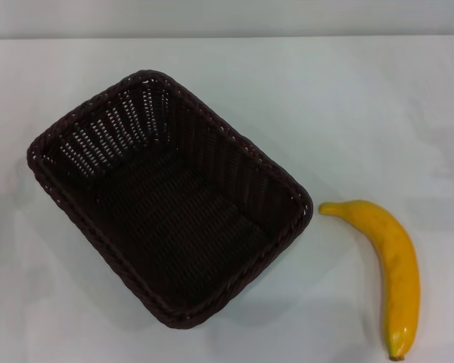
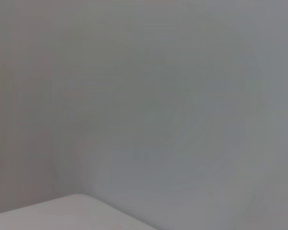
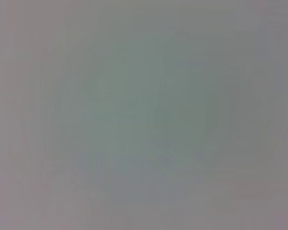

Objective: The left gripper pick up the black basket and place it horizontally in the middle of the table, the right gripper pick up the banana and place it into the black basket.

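While the black basket (image 1: 170,200) sits empty and skewed at a diagonal on the left-centre of the tabletop (image 1: 378,98), nothing of the task looks done: it has not been squared up horizontally, and the banana (image 1: 387,266) lies outside it. The banana rests flat on the tabletop just beside the basket's near-right corner, apart from it, its stem end toward the basket and its dark tip toward the near edge. Both steps remain, by my reading: the basket move first, then the fruit into it.

Neither the left claw nor the right claw appears in the head view, so how wide either stands cannot be told. Only the head view shows the basket and banana. The left wrist view gives blank grey with a pale corner of some surface at its edge; the right wrist view gives featureless grey alone.
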`<action>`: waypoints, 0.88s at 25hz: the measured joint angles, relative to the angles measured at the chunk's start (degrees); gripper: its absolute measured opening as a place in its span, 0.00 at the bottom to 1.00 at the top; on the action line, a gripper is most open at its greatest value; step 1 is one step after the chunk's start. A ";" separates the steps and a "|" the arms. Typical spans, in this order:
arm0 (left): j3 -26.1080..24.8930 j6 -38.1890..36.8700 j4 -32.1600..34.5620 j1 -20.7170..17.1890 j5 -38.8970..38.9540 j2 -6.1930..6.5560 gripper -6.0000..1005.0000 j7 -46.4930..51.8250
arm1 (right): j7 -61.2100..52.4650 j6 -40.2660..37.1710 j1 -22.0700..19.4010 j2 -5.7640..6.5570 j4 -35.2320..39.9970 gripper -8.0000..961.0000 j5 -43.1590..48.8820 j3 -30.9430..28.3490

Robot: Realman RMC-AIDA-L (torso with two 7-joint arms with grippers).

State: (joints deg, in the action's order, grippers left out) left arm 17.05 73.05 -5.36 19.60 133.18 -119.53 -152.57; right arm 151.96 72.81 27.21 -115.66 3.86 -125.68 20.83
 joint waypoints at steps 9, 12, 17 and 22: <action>0.00 0.52 0.00 0.07 0.20 -0.06 0.87 0.00 | -0.02 0.06 -0.06 -0.01 -0.06 0.90 0.00 0.00; 0.00 0.53 0.00 0.14 0.16 -0.07 0.87 0.01 | -0.03 0.06 0.06 -0.01 -0.08 0.90 0.00 0.00; 0.02 0.98 0.05 0.43 0.15 -0.06 0.87 3.90 | -0.06 0.02 0.15 -0.01 -0.12 0.90 0.00 0.07; 0.78 1.63 2.97 0.43 -2.91 0.35 0.87 10.81 | -0.08 0.18 0.14 -0.05 -0.27 0.90 0.00 0.18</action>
State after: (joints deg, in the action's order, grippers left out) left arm 17.83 74.68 -2.39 20.03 130.27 -119.18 -141.76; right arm 151.88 72.99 27.36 -115.71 3.60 -125.68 21.01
